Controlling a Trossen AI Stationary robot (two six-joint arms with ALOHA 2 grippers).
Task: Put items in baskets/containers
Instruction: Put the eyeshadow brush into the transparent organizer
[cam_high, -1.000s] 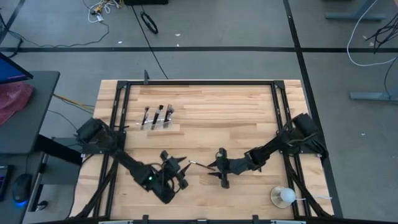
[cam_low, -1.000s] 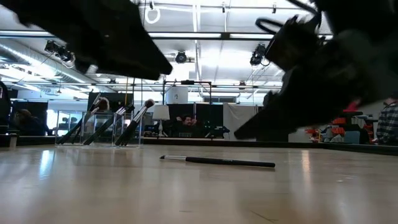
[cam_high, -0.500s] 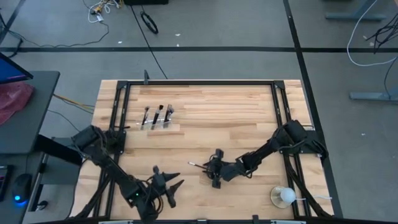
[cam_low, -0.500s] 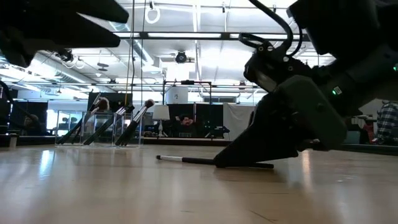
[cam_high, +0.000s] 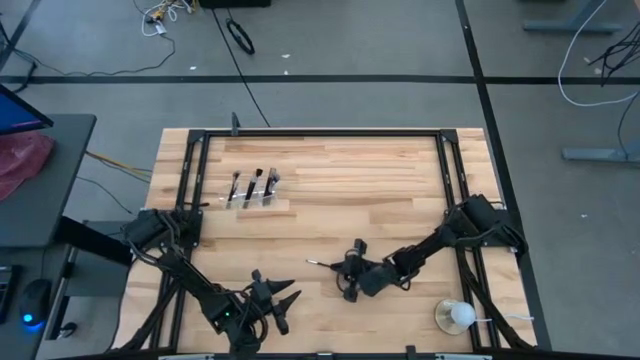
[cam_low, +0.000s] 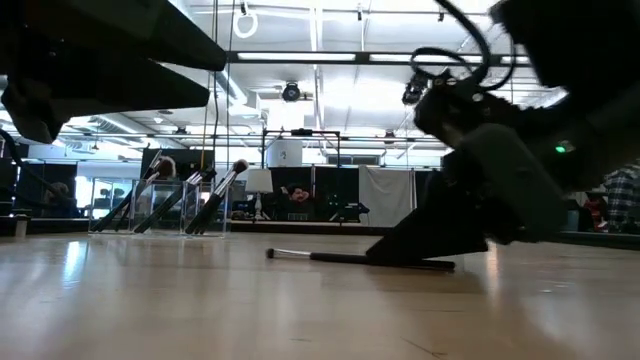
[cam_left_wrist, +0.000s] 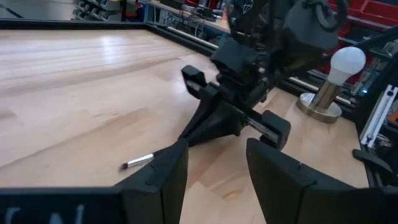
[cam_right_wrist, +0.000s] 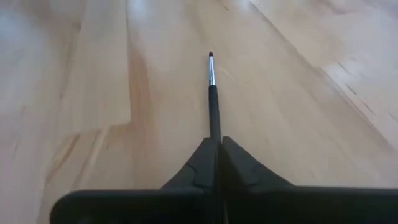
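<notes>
A thin dark makeup brush with a silver ferrule lies on the wooden table in front of centre, also seen in the high view and the low view. My right gripper is shut on its handle. My left gripper hovers open near the table's front edge, left of the brush, with nothing between its fingers. The clear holder stands at the far left, with a few brushes leaning inside it. My right gripper pinches the brush's dark handle between its two fingertips, back from the ferrule. The fingers slant down from the table's right and lie along the brush. The brush lies flat on the table, its bristle end pointing away from the gripper toward the left.
A white ball-like bulb on a round dish stands at the front right corner, in front of my right arm. A black frame runs along the table's edges. Bare wood lies between the brush and the holder.
My right gripper has come down onto the brush and shut on its handle. My left gripper has drawn back toward the table's near edge and stayed open.
</notes>
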